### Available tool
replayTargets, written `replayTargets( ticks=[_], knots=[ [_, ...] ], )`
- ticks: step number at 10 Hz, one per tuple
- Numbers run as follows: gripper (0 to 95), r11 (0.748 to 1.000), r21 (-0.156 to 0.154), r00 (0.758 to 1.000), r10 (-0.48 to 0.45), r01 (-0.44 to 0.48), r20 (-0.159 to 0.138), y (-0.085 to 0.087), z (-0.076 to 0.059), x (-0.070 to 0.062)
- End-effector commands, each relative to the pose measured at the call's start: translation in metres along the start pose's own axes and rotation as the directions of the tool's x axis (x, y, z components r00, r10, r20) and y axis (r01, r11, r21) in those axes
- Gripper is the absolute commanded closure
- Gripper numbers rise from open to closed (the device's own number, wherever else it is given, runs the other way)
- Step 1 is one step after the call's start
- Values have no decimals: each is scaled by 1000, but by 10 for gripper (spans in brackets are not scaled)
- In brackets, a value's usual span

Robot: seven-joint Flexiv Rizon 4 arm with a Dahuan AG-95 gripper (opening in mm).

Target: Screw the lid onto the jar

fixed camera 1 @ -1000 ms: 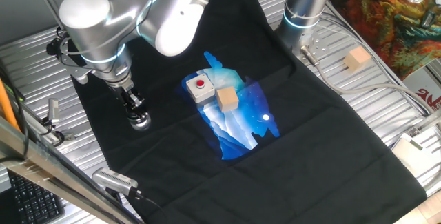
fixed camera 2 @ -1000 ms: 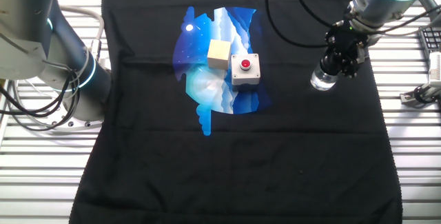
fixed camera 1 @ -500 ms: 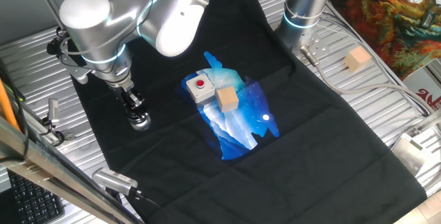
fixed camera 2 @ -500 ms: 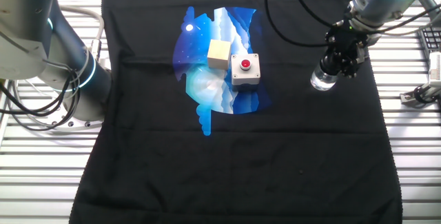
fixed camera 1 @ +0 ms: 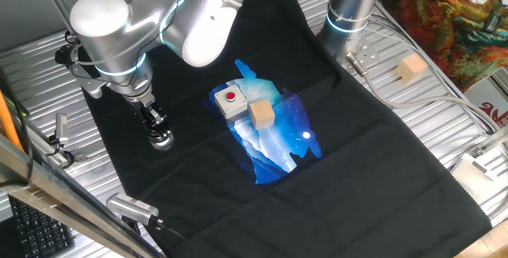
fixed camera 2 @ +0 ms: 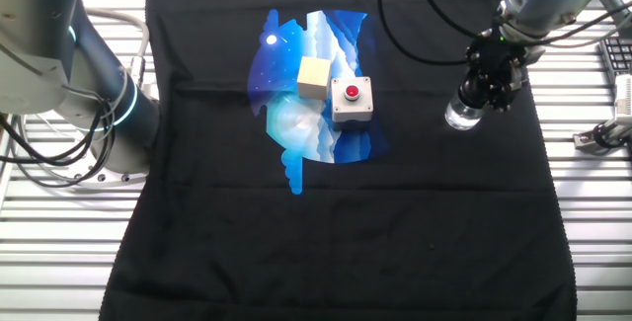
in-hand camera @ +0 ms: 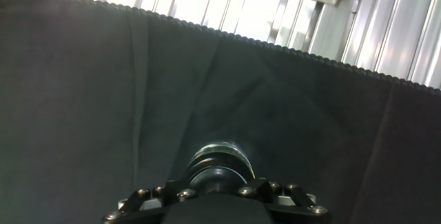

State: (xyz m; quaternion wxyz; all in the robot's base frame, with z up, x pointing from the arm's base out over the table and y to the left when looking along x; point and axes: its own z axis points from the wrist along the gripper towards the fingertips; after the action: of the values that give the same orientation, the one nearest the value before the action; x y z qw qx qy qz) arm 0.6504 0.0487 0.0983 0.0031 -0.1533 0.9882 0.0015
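Note:
The jar [fixed camera 1: 163, 140] is a small clear glass cylinder standing on the black cloth at its left side; in the other fixed view the jar [fixed camera 2: 459, 117] is at the right. My gripper [fixed camera 1: 155, 126] points straight down onto its top, and its black fingers close round the black lid [fixed camera 2: 475, 98], which sits on the jar's mouth. The lid is mostly hidden by the fingers. In the hand view my gripper [in-hand camera: 217, 185] fills the bottom edge, with the round jar [in-hand camera: 219, 160] just beyond it.
A grey box with a red button [fixed camera 1: 229, 100] and a tan wooden cube [fixed camera 1: 261, 114] stand on the blue print mid-cloth. Another cube [fixed camera 1: 410, 68] lies on the metal table at the right. A second arm's base [fixed camera 1: 349, 12] stands at the back. The cloth's edge [in-hand camera: 275, 46] is close beyond the jar.

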Motion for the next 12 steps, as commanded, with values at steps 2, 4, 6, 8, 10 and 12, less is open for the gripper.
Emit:
replayTargets(
  ticks=[2,4,6,8,10,12],
  knots=[
    [570,1000,-6,1000,2,-2,4,0,2,0],
    [570,1000,3,1000,0,0,1,0,2,0],
    [570,1000,-11,1000,11,-11,3,0,3,0],
    [570,1000,-17,1000,9,-9,6,0,3,0],
    [380,1000,-3,1000,-4,4,5,0,3,0],
    [190,1000,-4,1000,-20,20,-8,-1,3,0]
  ],
)
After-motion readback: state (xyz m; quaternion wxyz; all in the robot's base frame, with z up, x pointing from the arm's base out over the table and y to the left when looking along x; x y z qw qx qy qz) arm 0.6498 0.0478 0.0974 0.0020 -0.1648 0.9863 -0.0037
